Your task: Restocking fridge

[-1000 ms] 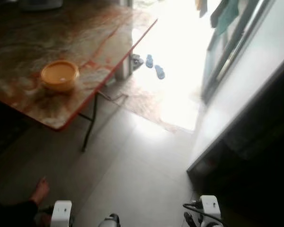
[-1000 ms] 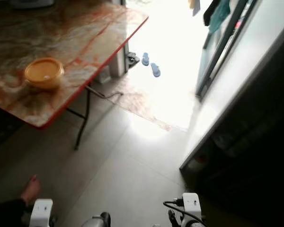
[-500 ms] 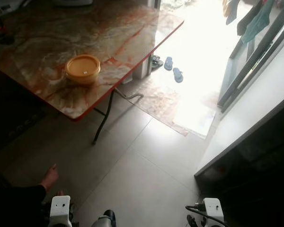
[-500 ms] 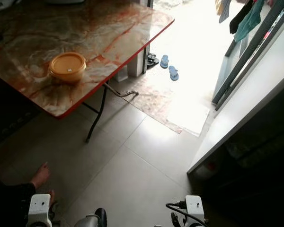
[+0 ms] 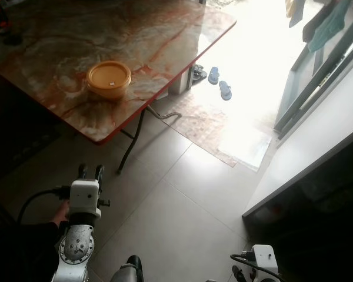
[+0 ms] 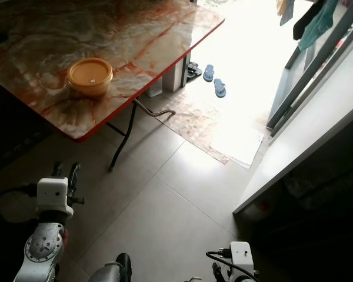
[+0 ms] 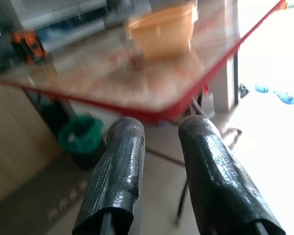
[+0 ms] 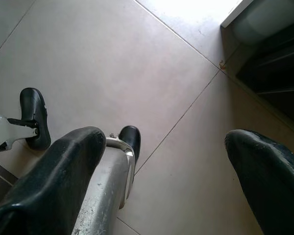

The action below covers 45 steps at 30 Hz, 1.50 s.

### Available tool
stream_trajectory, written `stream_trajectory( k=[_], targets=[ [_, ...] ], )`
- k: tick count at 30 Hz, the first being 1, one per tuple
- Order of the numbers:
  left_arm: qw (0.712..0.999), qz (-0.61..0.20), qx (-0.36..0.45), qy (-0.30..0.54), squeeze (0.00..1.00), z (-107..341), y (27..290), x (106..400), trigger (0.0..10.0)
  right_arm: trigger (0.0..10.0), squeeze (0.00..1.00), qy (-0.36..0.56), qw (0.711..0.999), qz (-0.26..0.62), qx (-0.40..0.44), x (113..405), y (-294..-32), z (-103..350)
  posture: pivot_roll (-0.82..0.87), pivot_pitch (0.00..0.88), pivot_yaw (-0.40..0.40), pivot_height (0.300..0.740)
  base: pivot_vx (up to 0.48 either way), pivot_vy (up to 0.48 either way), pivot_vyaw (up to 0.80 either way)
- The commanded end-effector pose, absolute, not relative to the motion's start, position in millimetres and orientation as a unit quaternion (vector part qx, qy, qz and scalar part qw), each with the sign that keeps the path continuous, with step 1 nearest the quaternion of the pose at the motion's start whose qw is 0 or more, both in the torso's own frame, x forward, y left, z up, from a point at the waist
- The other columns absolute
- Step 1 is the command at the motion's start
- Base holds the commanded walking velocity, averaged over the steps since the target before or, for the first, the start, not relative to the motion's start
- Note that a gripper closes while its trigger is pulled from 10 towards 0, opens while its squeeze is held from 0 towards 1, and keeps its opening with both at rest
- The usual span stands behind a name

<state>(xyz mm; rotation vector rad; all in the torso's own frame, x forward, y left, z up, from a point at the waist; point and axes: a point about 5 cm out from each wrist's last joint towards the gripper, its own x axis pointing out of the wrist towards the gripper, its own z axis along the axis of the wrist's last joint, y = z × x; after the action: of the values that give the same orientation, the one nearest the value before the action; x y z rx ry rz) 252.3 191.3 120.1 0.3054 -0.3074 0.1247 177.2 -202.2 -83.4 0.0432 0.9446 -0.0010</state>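
An orange lidded container [image 5: 109,79] sits near the front edge of a marbled, red-rimmed table [image 5: 41,53]. My left gripper [image 5: 89,171] is raised at floor-side of the table, below and short of the container, open a little with nothing between its fingers. In the left wrist view the container [image 7: 161,29] lies ahead, above the fingertips [image 7: 127,132]. The fridge stands at the right, with a white door panel [image 5: 317,135] and a dark inside [image 5: 317,223]. My right arm's wrist [image 5: 262,258] hangs low beside it; my right gripper [image 8: 161,142] is open over the floor tiles.
A person's foot [image 5: 62,211] and dark trouser leg are at the lower left behind my left arm. Folding table legs [image 5: 132,141], a mat [image 5: 212,123], blue slippers [image 5: 219,82] and a sliding door frame [image 5: 317,64] lie ahead. A green bin [image 7: 81,139] stands under the table.
The camera has swung so the table sits further right. My left arm has risen into view from the bottom left toward the table edge. The right arm stays low.
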Motion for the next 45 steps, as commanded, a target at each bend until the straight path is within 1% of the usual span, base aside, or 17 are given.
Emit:
stream_trajectory(
  k=[1, 4, 6, 9, 10, 12, 14, 18, 21, 26, 30, 34, 37, 42, 45],
  targets=[
    [0.974, 0.059, 0.160, -0.151, 0.00, 124, 187, 248, 10.0, 10.0, 0.00, 0.468, 0.884, -0.005, 0.020, 168, -205, -87, 0.01, 0.207, -0.069, 0.740, 0.000, 0.000, 0.00],
    [0.972, 0.070, 0.162, -0.154, 0.00, 130, 186, 245, 10.0, 10.0, 0.00, 0.468, 0.884, -0.006, 0.020, 168, -206, -87, 0.01, 0.207, -0.069, 0.740, 0.000, 0.000, 0.00],
    [0.973, 0.107, 0.145, -0.145, 0.00, 130, 196, 247, 10.0, 10.0, 0.00, 0.468, 0.884, -0.006, 0.026, 168, -206, -87, 0.01, 0.206, -0.069, 0.740, 0.000, 0.000, 0.00],
    [0.973, 0.120, 0.142, -0.137, 0.00, 129, 201, 247, 10.0, 10.0, 0.00, 0.467, 0.884, -0.008, 0.028, 168, -205, -87, 0.01, 0.203, -0.070, 0.740, 0.000, 0.000, 0.00],
    [0.971, 0.151, 0.119, -0.141, 0.00, 137, 212, 253, 10.0, 10.0, 0.00, 0.467, 0.884, -0.011, 0.030, 168, -205, -87, 0.00, 0.198, -0.071, 0.740, 0.000, 0.000, 0.00],
    [0.971, 0.161, 0.103, -0.146, 0.00, 143, 217, 256, 10.0, 10.0, 0.00, 0.466, 0.884, -0.014, 0.033, 167, -205, -87, 0.01, 0.196, -0.070, 0.740, 0.000, 0.000, 0.00],
    [0.976, 0.108, 0.087, -0.166, 0.00, 157, 207, 263, 10.0, 10.0, 0.00, 0.466, 0.884, -0.012, 0.032, 167, -205, -88, 0.01, 0.190, -0.065, 0.740, 0.000, 0.000, 0.00],
    [0.982, 0.071, 0.051, -0.169, 0.00, 165, 192, 265, 10.0, 10.0, 0.00, 0.466, 0.884, -0.016, 0.035, 166, -204, -88, 0.00, 0.177, -0.057, 0.740, 0.000, 0.000, 0.00],
    [0.983, 0.056, 0.048, -0.170, 0.00, 168, 184, 265, 10.0, 10.0, 0.00, 0.466, 0.884, -0.014, 0.037, 165, -204, -88, 0.01, 0.171, -0.057, 0.740, 0.000, 0.000, 0.00],
    [0.983, 0.061, 0.046, -0.168, 0.00, 170, 187, 267, 10.0, 10.0, 0.00, 0.464, 0.885, -0.016, 0.042, 164, -204, -89, 0.01, 0.161, -0.056, 0.740, 0.000, 0.000, 0.00],
    [0.983, 0.056, 0.050, -0.168, 0.00, 174, 188, 268, 10.0, 10.0, 0.00, 0.468, 0.883, -0.013, 0.037, 163, -204, -89, 0.01, 0.155, -0.052, 0.740, 0.264, 0.000, 0.00],
    [0.984, 0.067, 0.056, -0.156, 0.00, 171, 190, 269, 10.0, 10.0, 0.00, 0.471, 0.882, -0.004, 0.028, 163, -203, -89, 0.00, 0.145, -0.053, 0.740, 0.320, 0.000, 0.00],
    [0.984, 0.066, 0.054, -0.156, 0.00, 171, 187, 269, 10.0, 10.0, 0.00, 0.476, 0.879, 0.001, 0.014, 163, -204, -90, 0.01, 0.142, -0.053, 0.740, 0.410, 0.000, 0.53],
    [0.985, 0.057, 0.052, -0.157, 0.00, 172, 183, 270, 10.0, 10.0, 0.00, 0.474, 0.880, -0.004, 0.023, 162, -204, -90, 0.01, 0.138, -0.055, 0.740, 0.435, 0.000, 0.67],
    [0.985, 0.057, 0.058, -0.155, 0.00, 171, 183, 270, 10.0, 10.0, 0.00, 0.478, 0.878, -0.008, 0.028, 160, -204, -91, 0.01, 0.135, -0.055, 0.740, 0.436, 0.000, 0.00]
  ],
)
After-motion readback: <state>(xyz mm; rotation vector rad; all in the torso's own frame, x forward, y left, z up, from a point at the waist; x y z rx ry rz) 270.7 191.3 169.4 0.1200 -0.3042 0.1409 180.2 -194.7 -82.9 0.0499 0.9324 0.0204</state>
